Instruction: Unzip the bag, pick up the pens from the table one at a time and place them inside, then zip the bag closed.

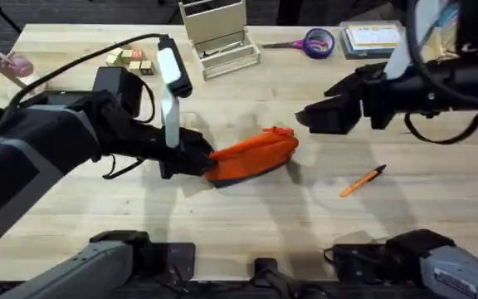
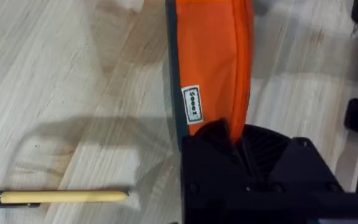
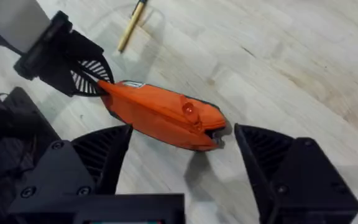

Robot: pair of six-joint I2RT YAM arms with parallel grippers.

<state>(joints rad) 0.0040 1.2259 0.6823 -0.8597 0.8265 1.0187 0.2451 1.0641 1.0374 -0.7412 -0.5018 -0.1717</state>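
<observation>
Bag [image 1: 251, 156] lengthwise across table [image 1: 305, 224]

Bag [image 1: 251, 155]: orange woven cloth, matt, slightly creased, darker cloth underside, small white sewn label. Counter [image 1: 305, 232]: light butcher-block wood, smooth, faint satin sheen. Orange pen [image 1: 362, 181] right of the bag: glossy plastic. Yellowish pen [image 2: 64, 196]: smooth, semi-matt. Left gripper [image 2: 229, 140] and right gripper [image 3: 182, 155]: black matt plastic, ribbed jaws.
</observation>
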